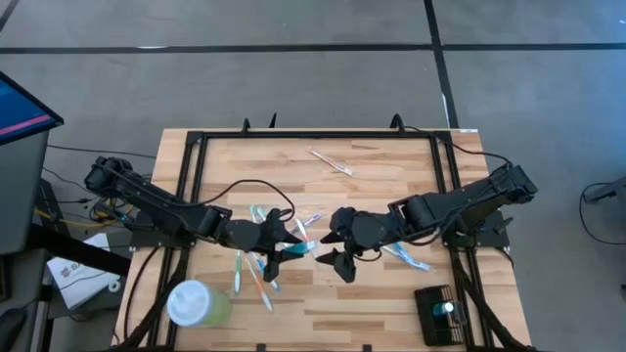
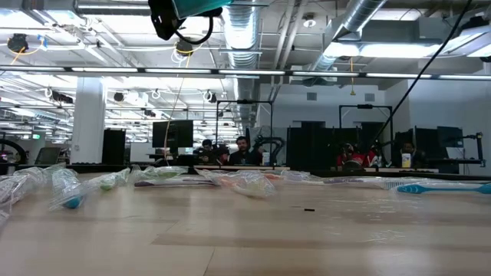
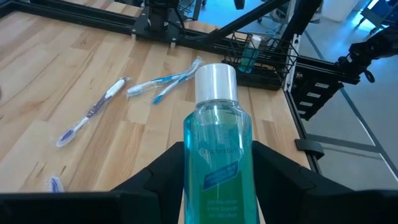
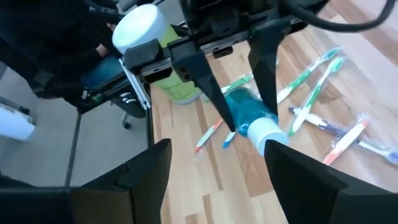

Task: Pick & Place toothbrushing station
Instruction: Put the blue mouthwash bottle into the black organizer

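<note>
A: Station (image 1: 436, 315) pos?
B: Black slotted holder, near-right table corner by the right arm's base, well apart from both grippers. Something teal stands in it w/ a bright top; can't ID. In left wrist view it's a wire rack (image 3: 261, 55) at the table edge.

A: Progress?
B: Judged early/mid. One item seems loaded. Left gripper (image 1: 290, 250) is clamped on a teal bottle (image 3: 217, 163) w/ white cap (image 3: 216, 82), mid-table, lifted clear of the wood. Brushes (image 1: 256, 269) lie loose beside and under it; more by the right arm (image 1: 409, 257); one pale wrapped piece near the far edge (image 1: 331, 162). Green cup (image 1: 199, 304) w/ white lid sits near-left corner. Left to do, probably: bottle into the holder, then the brushes.

A: Right gripper?
B: Right gripper (image 1: 338, 256) fingers spread wide, nothing between, facing the bottle cap, just beside it. Looks like a handover setup – judgement only.

A: Station axis?
B: Long axis runs roughly near-to-far in the top view; slotted top faces up. Bottle lies about horizontal, cap toward the right arm.
</note>
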### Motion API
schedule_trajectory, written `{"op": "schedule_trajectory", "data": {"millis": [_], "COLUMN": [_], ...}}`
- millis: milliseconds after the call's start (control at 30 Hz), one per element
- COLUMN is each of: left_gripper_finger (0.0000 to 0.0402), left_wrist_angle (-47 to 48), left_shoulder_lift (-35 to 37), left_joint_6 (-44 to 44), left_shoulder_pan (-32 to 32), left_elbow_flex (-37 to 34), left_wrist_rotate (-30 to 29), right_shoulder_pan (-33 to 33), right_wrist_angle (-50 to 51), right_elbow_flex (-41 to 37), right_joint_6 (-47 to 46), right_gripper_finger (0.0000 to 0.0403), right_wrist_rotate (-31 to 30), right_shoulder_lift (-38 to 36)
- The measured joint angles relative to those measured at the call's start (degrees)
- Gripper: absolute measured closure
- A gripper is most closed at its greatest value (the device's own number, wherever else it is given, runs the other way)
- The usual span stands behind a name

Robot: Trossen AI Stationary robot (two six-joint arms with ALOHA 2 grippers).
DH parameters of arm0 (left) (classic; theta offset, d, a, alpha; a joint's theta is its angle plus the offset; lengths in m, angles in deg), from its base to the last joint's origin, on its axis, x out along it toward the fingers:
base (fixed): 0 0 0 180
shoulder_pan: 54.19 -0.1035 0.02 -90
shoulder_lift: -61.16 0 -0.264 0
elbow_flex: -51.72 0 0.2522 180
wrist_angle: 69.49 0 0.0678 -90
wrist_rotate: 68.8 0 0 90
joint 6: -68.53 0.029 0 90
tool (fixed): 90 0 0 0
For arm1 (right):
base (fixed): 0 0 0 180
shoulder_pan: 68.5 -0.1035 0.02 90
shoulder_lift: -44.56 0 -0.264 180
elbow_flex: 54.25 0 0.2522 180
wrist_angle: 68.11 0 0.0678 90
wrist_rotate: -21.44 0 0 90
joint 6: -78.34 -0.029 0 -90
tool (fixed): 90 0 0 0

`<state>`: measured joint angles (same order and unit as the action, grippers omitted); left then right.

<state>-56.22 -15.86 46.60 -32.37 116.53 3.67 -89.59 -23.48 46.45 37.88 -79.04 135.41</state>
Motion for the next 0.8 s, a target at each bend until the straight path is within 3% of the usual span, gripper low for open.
{"op": "schedule_trajectory", "data": {"millis": [433, 600, 800], "left_gripper_finger": [0.0251, 0.025, 0.0251], "left_wrist_angle": [0.02, 0.04, 0.04], "left_shoulder_lift": [0.04, 0.07, 0.13], "left_joint_6": [0.2, 0.22, 0.22], "left_shoulder_pan": [-0.02, -0.04, -0.04], "left_elbow_flex": [0.0, 0.0, 0.0], "left_wrist_rotate": [-0.26, -0.99, -1.15], "right_shoulder_pan": [3.81, 3.48, 3.48], "right_wrist_angle": [2.3, 2.57, 3.23], "right_elbow_flex": [0.0, 0.0, 0.0], "right_joint_6": [-43.61, -45.76, -45.71], "right_gripper_finger": [0.0217, 0.0243, 0.0269], "right_wrist_rotate": [9.04, 13.25, 13.67], "right_shoulder_lift": [0.04, 0.04, 0.04]}}
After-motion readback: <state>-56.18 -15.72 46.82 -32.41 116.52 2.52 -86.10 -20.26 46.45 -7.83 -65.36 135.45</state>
